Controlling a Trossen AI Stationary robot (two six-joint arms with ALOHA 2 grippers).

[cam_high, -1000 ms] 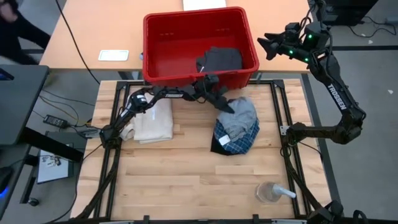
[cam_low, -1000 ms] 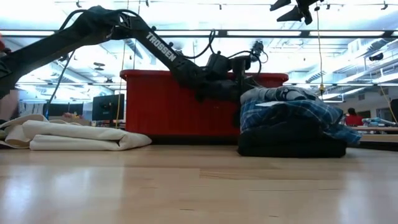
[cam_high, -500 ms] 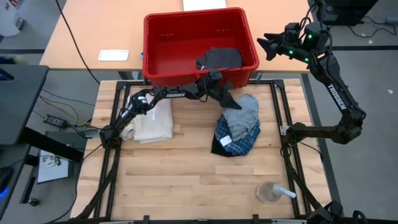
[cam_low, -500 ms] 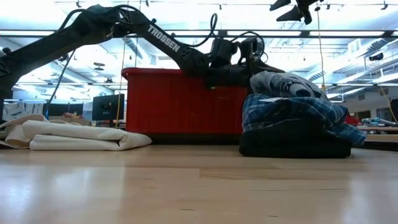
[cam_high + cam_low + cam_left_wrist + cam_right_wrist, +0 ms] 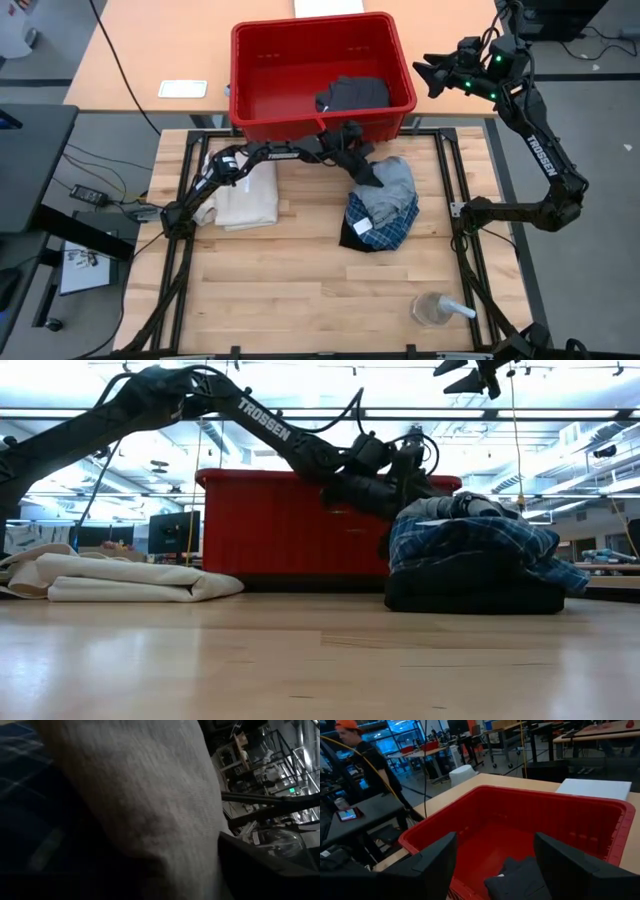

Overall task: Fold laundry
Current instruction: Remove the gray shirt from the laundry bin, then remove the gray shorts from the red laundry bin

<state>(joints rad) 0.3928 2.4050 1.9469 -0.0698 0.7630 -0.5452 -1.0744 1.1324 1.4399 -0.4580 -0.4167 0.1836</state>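
Roughly left to right: a folded cream cloth [image 5: 247, 195] lies on the table's [image 5: 280, 290] left side, looks finished and set aside. Left gripper [image 5: 366, 176] reaches across from there and sits on the grey garment [image 5: 390, 186] topping the pile; the left wrist view is filled with grey fabric up close, so the fingers seem buried in it. They're well parted; can't tell whether they actually pinch cloth. Grey piece sits on the blue plaid garment [image 5: 385, 228], which sits on a black garment [image 5: 470, 592], stacked just in front of the red bin [image 5: 250, 110]. Probably letting go of the top layer. One more dark garment [image 5: 352, 95] waits inside the bin. Right gripper [image 5: 428, 74] hangs high beside the bin's right end, fingers spread wide, holding nothing, parked clear. Clear container [image 5: 436, 309] near the table's front right.
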